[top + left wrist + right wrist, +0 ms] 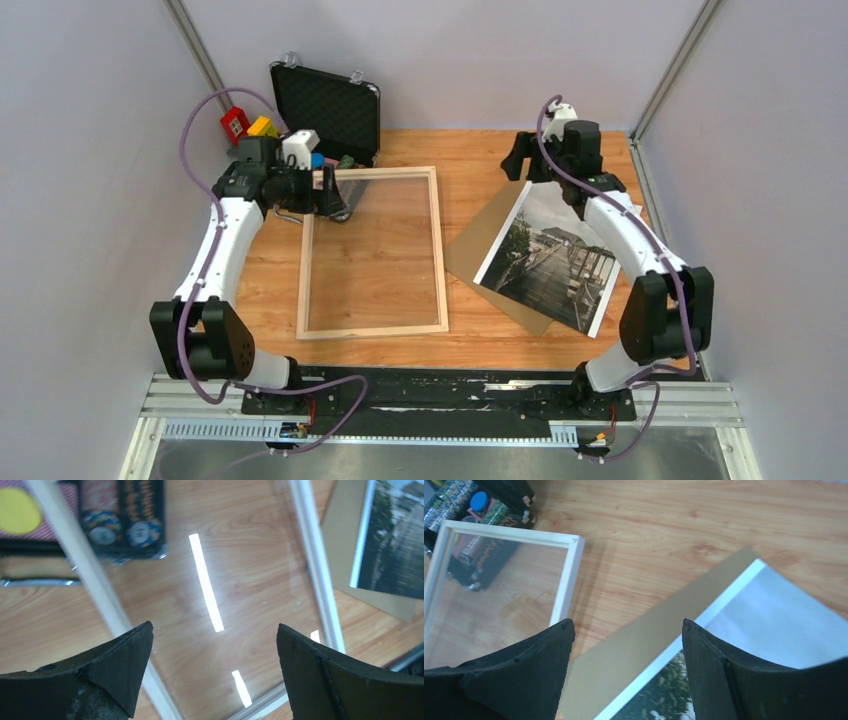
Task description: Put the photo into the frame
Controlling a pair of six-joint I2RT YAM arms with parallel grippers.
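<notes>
On the plain brown backing board, the thin greyish pier photo looks flimsy, best pinched edgewise; left gripper and right gripper gape empty

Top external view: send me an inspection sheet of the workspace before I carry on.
Surface: wooden table, flat.
Job's things: frame lies with its far left corner propped on the open case, nothing on its pane; photo lies face up on the brown backing board, to the right of the frame and apart from it.
Clutter: open black case at the far left; red and yellow blocks beside it.
Grippers: left gripper above the frame's far left corner, jaws open, empty; right gripper above the photo's far corner, jaws open, empty.
Cables: purple cables loop along both arms.
Surroundings: grey walls.
</notes>
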